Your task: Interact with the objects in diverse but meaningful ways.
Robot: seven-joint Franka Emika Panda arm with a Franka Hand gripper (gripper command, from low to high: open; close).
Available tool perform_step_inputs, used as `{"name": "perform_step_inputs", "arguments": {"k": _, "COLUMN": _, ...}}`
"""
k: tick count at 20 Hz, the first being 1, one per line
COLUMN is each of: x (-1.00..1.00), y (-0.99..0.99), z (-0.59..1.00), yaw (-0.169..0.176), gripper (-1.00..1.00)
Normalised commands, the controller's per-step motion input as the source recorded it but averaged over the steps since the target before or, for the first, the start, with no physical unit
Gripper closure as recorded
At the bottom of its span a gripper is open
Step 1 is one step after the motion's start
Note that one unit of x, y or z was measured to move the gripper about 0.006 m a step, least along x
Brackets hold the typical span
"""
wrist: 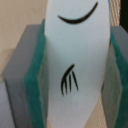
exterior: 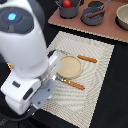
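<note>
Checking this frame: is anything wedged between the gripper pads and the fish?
Nothing visible. In the wrist view the white fish sits directly between the two green pads, apparently pressed against both, with no other object in the gap.

White fish (wrist: 75,65) with black curved line and fin strokes, pinched between green pads (wrist: 37,75), filling the wrist view. Red tomato (exterior: 66,4) inside a grey-blue saucepan (exterior: 68,10) at the far edge. Brown sausage (exterior: 94,13) lying in a second grey pot (exterior: 93,17) just beside it.
</note>
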Motion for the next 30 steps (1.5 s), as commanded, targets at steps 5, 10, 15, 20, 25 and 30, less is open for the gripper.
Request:
{"name": "perform_step_inputs", "arguments": {"k": 5, "x": 0.33, "y": 0.87, "z": 0.72, "yaw": 0.061, "gripper": 1.00}}
{"name": "perform_step_inputs", "arguments": {"k": 10, "x": 0.27, "y": 0.92, "z": 0.42, "yaw": 0.053, "gripper": 1.00}}
{"name": "perform_step_inputs", "arguments": {"k": 15, "x": 0.27, "y": 0.95, "z": 0.23, "yaw": 0.038, "gripper": 1.00}}
{"name": "perform_step_inputs", "arguments": {"k": 20, "x": 0.27, "y": 0.96, "z": 0.20, "yaw": 0.034, "gripper": 1.00}}
{"name": "perform_step_inputs", "arguments": {"k": 25, "x": 0.26, "y": 0.95, "z": 0.17, "yaw": 0.031, "gripper": 1.00}}
{"name": "perform_step_inputs", "arguments": {"k": 30, "x": 0.24, "y": 0.96, "z": 0.16, "yaw": 0.029, "gripper": 1.00}}
